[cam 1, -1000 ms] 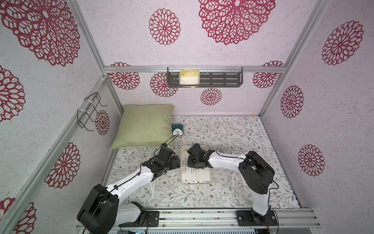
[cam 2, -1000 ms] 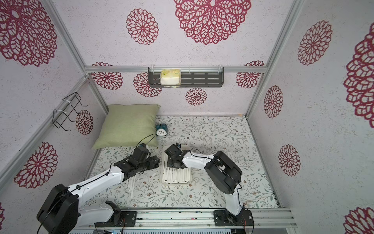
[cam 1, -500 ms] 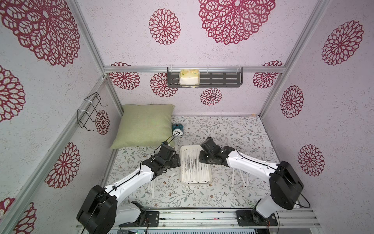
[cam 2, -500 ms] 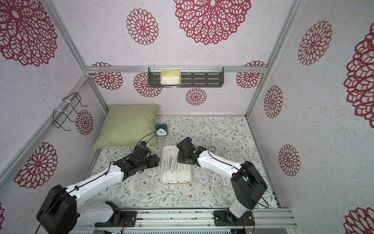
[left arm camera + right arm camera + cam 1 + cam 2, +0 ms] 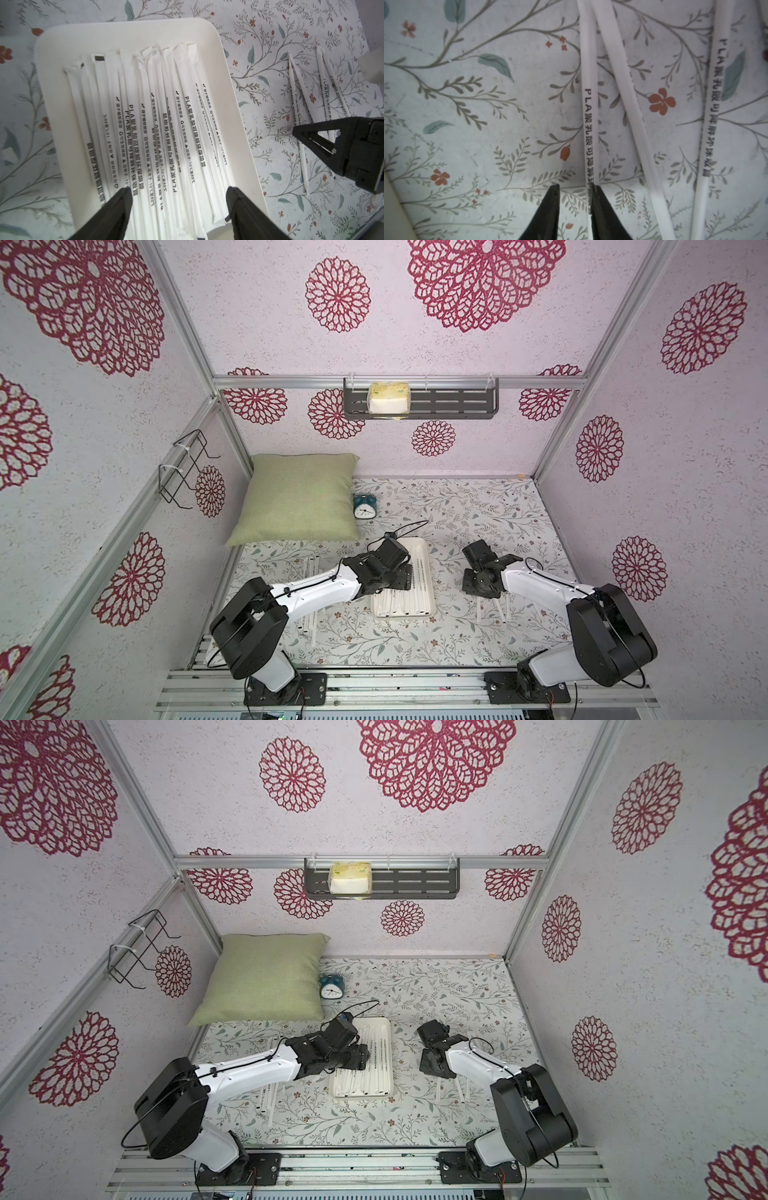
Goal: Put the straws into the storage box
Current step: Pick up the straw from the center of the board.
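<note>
**Storage box** [image 5: 417, 544]: shallow white tray with rounded corners and a low rim. It lies flat near the middle of the table [image 5: 465, 506], between the two arms.

**Straws** [image 5: 160, 124], boxed: a dozen or so, paper-wrapped with black print. They lie lengthwise side by side across the floor of the box, and several overlap.

**Loose straws, right lot** [image 5: 629, 104]: a few on the table, well apart from the box, under the right arm. Two of them meet in a narrow V.

**Loose straws, left lot** [image 5: 309, 620]: a few on the table beside the box, partly hidden by the left arm.

**Left gripper** [image 5: 177, 190]: jaws spread wide with nothing between them. It hangs over the storage box, above the boxed straws.

**Right gripper** [image 5: 575, 187]: jaws parted only narrowly, low over the right lot. One printed straw runs along the inner edge of one finger and is not pinched.

**Sundries:**
- Green pillow [image 5: 299, 497] at the far left corner of the table.
- Small teal alarm clock [image 5: 365, 506] just beside the pillow.
- Dark slotted wall shelf [image 5: 449, 404] on the back wall, carrying a pale yellow packet [image 5: 389, 398].
- Black wire rack [image 5: 183, 466] on the left wall.
</note>
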Controlling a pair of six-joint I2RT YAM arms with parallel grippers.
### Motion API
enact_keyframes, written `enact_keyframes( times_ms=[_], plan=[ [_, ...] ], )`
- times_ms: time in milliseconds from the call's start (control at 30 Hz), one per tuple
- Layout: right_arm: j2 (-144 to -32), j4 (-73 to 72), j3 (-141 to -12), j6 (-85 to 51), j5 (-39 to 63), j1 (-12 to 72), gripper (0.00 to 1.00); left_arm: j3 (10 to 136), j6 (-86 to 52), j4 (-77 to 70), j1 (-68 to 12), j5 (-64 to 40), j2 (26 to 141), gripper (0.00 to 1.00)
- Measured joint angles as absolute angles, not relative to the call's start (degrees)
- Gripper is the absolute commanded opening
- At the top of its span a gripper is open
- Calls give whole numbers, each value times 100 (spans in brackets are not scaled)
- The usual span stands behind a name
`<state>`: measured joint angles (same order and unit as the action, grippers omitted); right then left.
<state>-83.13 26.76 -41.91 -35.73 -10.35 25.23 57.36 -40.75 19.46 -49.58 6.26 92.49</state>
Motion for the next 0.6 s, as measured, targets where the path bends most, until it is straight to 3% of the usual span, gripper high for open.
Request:
enact_keyframes(
  times_ms=[133, 400, 600],
  plan=[
    [-8372, 2521, -4152, -3496, -1035, 2453, 31, 5811, -4075, 1918, -5061, 541, 9345, 79],
    [-8458, 2244, -4099, -3293, -1031, 2408, 13, 5828, -4060, 1914, -5070, 545, 9345, 79],
    [-8449, 2239, -4128, -3247, -1033, 2569, 6, 5649, -4123, 1791, -4963, 534, 9242, 78]
  ],
)
